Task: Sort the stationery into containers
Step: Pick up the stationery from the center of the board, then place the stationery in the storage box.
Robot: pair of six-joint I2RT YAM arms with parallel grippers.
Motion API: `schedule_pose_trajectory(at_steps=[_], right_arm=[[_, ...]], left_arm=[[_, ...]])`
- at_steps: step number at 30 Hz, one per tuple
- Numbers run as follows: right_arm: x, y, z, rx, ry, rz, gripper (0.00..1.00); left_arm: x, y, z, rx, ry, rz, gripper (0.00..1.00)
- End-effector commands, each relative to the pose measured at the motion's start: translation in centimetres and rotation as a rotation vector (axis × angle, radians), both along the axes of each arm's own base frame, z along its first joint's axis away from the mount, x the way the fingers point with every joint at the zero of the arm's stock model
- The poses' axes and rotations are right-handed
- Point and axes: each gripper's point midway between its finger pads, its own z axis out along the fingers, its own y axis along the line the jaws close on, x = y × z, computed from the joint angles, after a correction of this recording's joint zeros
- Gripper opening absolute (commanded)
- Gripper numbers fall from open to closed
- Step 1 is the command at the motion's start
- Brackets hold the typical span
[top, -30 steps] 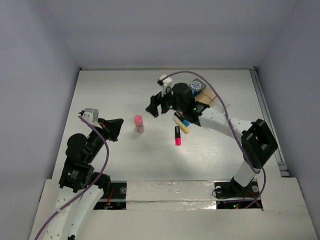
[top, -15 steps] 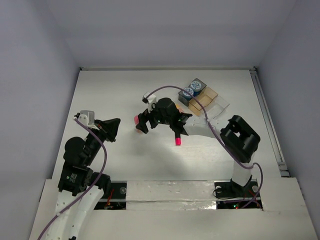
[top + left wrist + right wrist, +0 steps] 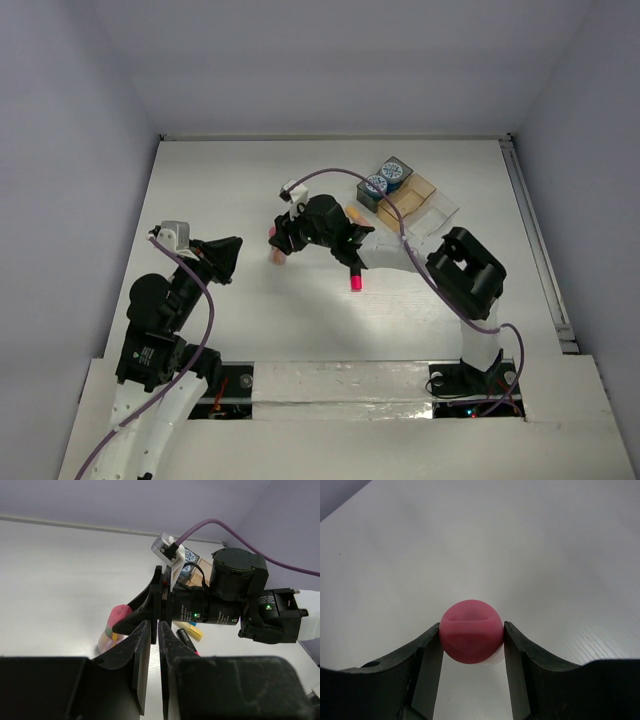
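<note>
Seen from above, the right gripper [image 3: 280, 243] covers most of the stick [image 3: 277, 258], leaving only slivers of pink and tan at its left side. The right arm [image 3: 395, 250] hides the far end of the pink-and-black marker [image 3: 354, 278]. From the right wrist, the pink cap [image 3: 471, 637] conceals the stick's body, and the fingers [image 3: 427, 665] run off the bottom edge. From the left wrist, the left gripper [image 3: 154, 626] blocks the stick's base, and a pot [image 3: 190, 556] is only partly visible.
</note>
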Motion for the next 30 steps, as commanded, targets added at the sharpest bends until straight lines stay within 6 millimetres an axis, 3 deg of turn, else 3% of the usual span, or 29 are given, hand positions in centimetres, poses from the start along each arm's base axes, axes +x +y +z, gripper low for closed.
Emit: schedule_pose_trajectory(at_steps=[1,3,4,7,8,11,12,14,15,16,19,23,26,30], right_arm=[[1.9,0.8,4.5,0.102,-0.087,-0.09,0.35],[2.3,0.3,5.9,0.117,-0.107,-0.126,0.27],[2.3,-0.1,7.5,0.134,-0.131,-0.138,0.26],[3.3,-2.2,9.3,0.082,-0.172,-0.231,0.24],[3.6,-3.8,11.6,0.1,-0.197,-0.27,0.24],[5.1,-9.2,14.0,0.107,-0.189,-0.357,0.23],[6.7,-12.2,13.9,0.099,-0.158,-0.424,0.23],[7.5,-15.8,13.7,0.1,-0.123,-0.481,0.23],[7.7,-17.8,14.6,0.117,-0.111,-0.511,0.23],[9.1,-20.8,14.7,0.138,-0.085,-0.578,0.23],[9.8,-25.5,14.4,0.136,-0.067,-0.677,0.23],[11.0,-30.6,13.7,0.112,-0.047,-0.811,0.23],[12.0,-33.3,11.8,0.1,0.011,-0.872,0.22],[12.2,-33.5,9.5,0.087,0.078,-0.87,0.22]], left_arm=[[-0.3,-0.1,1.6,-0.019,-0.055,-0.011,0.09],[-0.3,-0.1,1.6,-0.019,-0.058,-0.01,0.09],[-0.4,-0.1,1.7,-0.021,-0.059,-0.01,0.09],[-0.4,-0.1,1.6,-0.022,-0.058,-0.011,0.1],[-0.4,-0.1,1.7,-0.022,-0.06,-0.011,0.1],[-0.6,0.0,1.8,-0.023,-0.066,-0.01,0.1],[-0.5,0.1,1.8,-0.024,-0.064,-0.005,0.1],[-0.6,-0.1,1.8,-0.024,-0.063,-0.013,0.1],[-0.6,-0.1,1.7,-0.022,-0.062,-0.013,0.1],[-0.7,-0.3,1.7,-0.023,-0.06,-0.023,0.1],[-0.7,-0.3,1.7,-0.023,-0.058,-0.023,0.1],[-0.7,-0.5,1.6,-0.021,-0.056,-0.03,0.1],[-0.7,-0.5,1.6,-0.021,-0.054,-0.03,0.1],[-0.7,-0.4,1.6,-0.023,-0.055,-0.023,0.1]])
